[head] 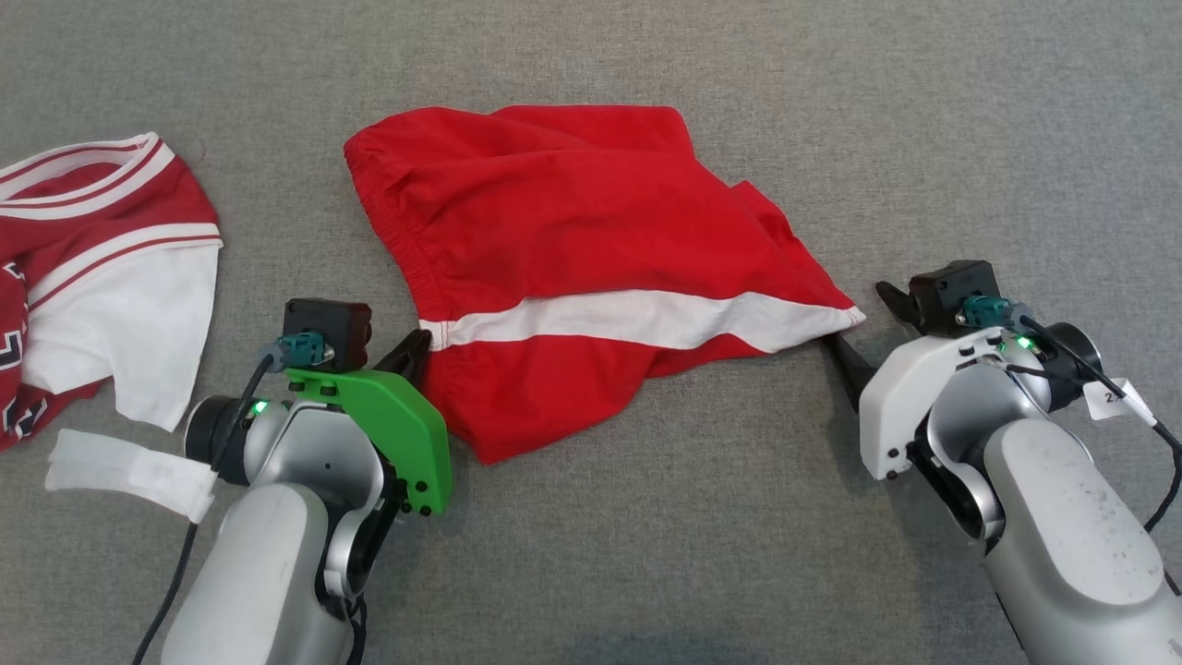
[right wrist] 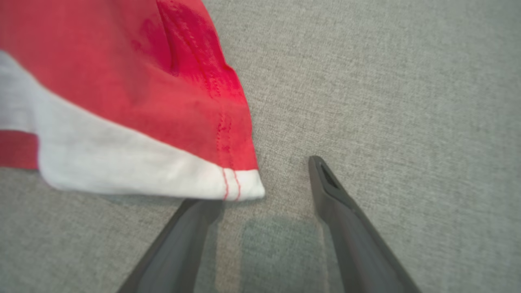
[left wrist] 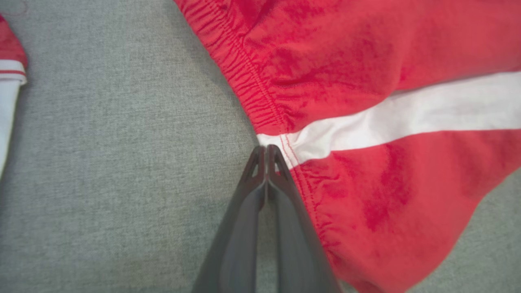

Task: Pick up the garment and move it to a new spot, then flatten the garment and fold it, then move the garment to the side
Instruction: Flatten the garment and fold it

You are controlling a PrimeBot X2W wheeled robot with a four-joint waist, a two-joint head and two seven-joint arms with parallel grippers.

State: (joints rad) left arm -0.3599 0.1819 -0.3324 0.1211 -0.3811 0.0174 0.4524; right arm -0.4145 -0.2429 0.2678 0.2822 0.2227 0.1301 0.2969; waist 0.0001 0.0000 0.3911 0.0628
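The garment (head: pixel 591 268) is a pair of red shorts with a white stripe, lying crumpled on the grey cloth surface (head: pixel 646 554). My left gripper (head: pixel 420 344) is at its left edge. In the left wrist view the gripper (left wrist: pixel 266 148) is shut, tips pressed together on the waistband edge of the garment (left wrist: pixel 366 101) where the white stripe ends. My right gripper (head: pixel 859 323) stands open at the right corner of the stripe. In the right wrist view one finger of that gripper (right wrist: pixel 266 187) lies under the white hem corner of the garment (right wrist: pixel 122 101) and the other is bare beside it.
A second piece of clothing, a red and white jersey (head: pixel 102 268), lies at the far left and shows at the left edge of the left wrist view (left wrist: pixel 10 81). Grey cloth stretches free in front of and behind the shorts.
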